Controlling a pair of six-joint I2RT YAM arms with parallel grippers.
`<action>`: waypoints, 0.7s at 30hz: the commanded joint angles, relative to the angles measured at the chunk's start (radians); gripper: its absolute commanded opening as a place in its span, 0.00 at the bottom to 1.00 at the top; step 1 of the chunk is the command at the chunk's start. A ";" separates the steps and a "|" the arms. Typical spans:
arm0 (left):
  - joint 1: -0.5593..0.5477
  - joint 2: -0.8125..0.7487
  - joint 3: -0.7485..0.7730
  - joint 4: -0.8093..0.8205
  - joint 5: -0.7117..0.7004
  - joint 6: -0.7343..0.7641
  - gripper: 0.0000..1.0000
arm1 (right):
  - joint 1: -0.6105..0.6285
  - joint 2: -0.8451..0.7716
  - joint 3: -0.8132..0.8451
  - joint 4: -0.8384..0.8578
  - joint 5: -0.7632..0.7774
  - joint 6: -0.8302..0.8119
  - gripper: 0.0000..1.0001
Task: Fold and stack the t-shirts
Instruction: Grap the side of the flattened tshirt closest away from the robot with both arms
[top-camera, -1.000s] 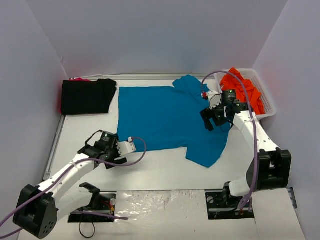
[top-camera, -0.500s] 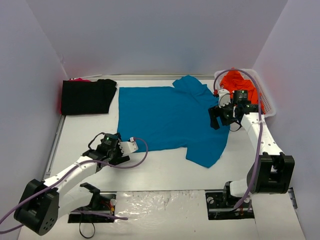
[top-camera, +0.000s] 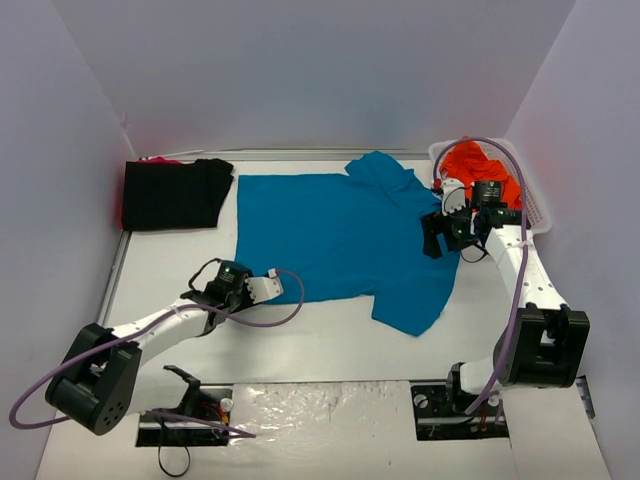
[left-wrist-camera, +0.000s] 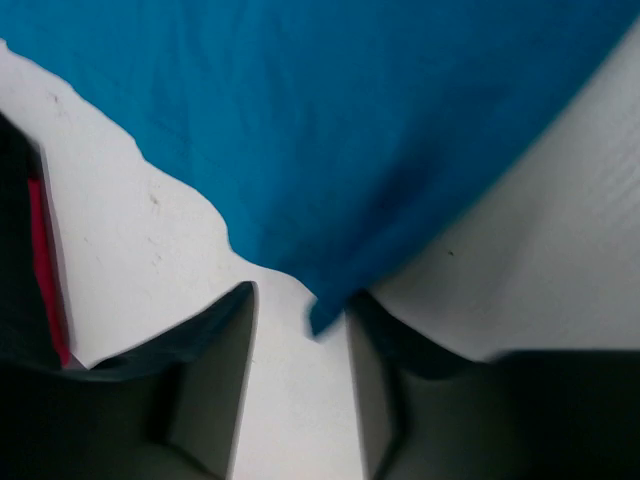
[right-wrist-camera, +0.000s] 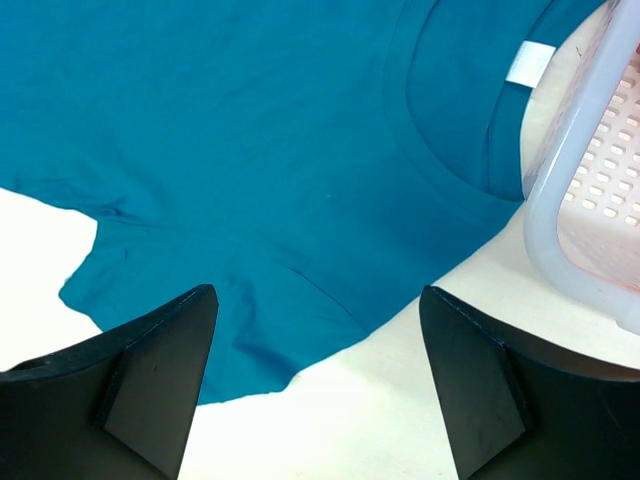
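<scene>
Since the teal shirt (top-camera: 330, 235) lies flat on the desk (top-camera: 330, 345), hem to the left, the half-open left hand (left-wrist-camera: 300, 330) straddles its near hem corner without gripping, while the right hand (right-wrist-camera: 318, 300) hovers wide open over the collar.

The table (top-camera: 330, 345) is viewed from above its near side; the teal t-shirt (top-camera: 330, 235) is shared, seen closely by both wrist cameras.

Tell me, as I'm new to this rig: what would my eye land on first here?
A teal-blue cloth t-shirt lies spread out across the middle of the white table, its near-left corner inside the open left end effector. A folded black t-shirt sits far left; bright orange cloth fills the white slotted plastic basket far right.
</scene>
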 joint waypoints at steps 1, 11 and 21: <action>-0.012 0.004 0.037 -0.075 0.016 -0.003 0.34 | -0.009 0.002 -0.006 -0.018 -0.022 0.002 0.78; -0.012 -0.245 0.135 -0.407 0.020 -0.058 0.02 | -0.003 -0.044 0.046 -0.194 -0.019 -0.138 0.76; 0.037 -0.029 0.301 -0.429 0.126 -0.167 0.02 | 0.180 -0.021 0.060 -0.556 0.052 -0.405 0.75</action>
